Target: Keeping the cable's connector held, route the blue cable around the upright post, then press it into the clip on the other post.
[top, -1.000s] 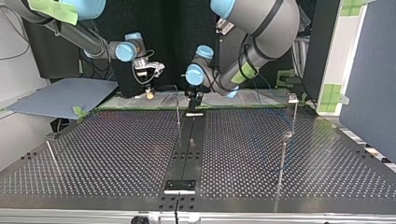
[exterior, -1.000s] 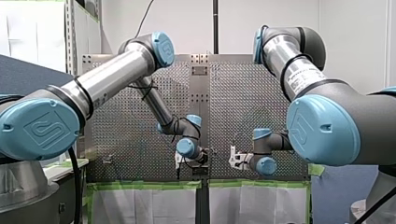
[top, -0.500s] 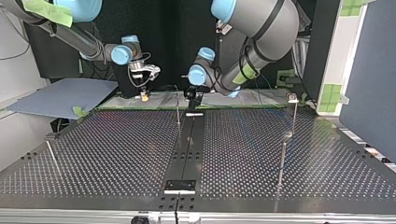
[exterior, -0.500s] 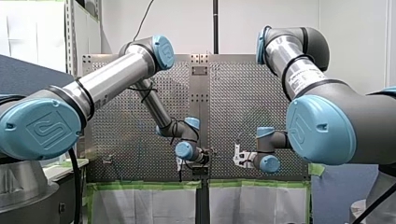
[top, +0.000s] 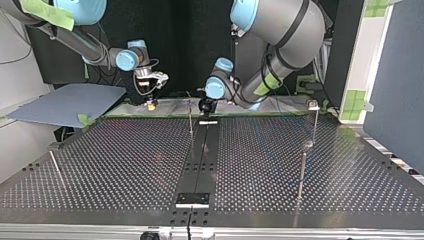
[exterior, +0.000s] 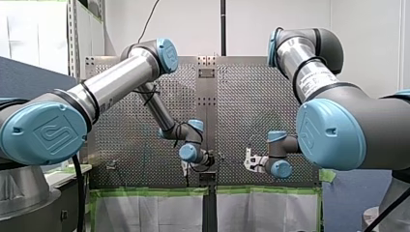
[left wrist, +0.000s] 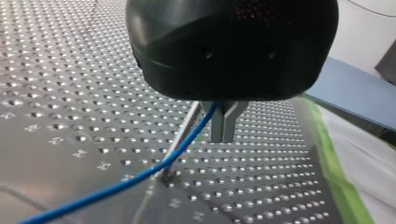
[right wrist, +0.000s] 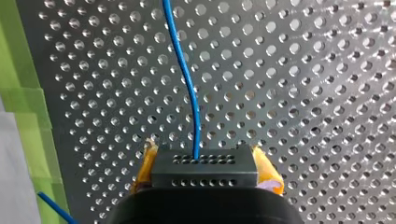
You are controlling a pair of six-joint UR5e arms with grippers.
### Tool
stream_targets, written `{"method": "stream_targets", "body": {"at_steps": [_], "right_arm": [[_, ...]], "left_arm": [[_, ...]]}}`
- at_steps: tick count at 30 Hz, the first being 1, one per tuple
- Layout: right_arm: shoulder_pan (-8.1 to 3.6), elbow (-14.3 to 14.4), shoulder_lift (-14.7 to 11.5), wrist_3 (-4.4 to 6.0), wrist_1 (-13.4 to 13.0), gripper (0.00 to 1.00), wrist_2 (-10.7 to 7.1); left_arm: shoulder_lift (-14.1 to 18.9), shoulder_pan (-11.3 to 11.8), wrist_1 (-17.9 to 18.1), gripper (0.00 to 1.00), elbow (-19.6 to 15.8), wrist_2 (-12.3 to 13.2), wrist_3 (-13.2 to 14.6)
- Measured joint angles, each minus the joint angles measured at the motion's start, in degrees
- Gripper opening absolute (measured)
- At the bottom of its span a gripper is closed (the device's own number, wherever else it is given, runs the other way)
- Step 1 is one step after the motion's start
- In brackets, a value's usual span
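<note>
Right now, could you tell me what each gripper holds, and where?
My right gripper clamps the connector by its sides; my left gripper pinches the cable along its run.

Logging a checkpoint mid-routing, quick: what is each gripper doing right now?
Left gripper: closed, holding the blue cable.
Right gripper: closed on the connector, one yellow pad on each side of it.
</note>
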Motion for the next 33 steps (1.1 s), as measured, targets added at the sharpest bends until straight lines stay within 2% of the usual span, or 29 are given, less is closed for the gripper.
{"method": "stream_targets", "body": {"at_steps": [7, 14, 21, 33], "right_arm": [[-0.51, -1.08, 0.0, -0.03, 0.71, 0.0, -0.23], [-0.82, -1.97, 0.01, -0.12, 1.11, 0.0, -0.26], [-0.85, -2.08, 0.08, -0.62, 0.74, 0.0, -0.27], [-1.11, -3.36, 1.43, -0.42, 0.8, 0.0, -0.51]], "left_arm": [[-0.07, 1.06, -2.82, 0.0, 2.67, 1.16, -0.59], [-0.08, 2.31, -4.49, 0.0, 3.01, 1.81, -1.21], [-1.6, 2.75, -6.07, 0.0, 3.01, 4.37, -0.78], [-2.31, 3.1, -6.09, 0.0, 3.9, 5.69, -0.81]]}}
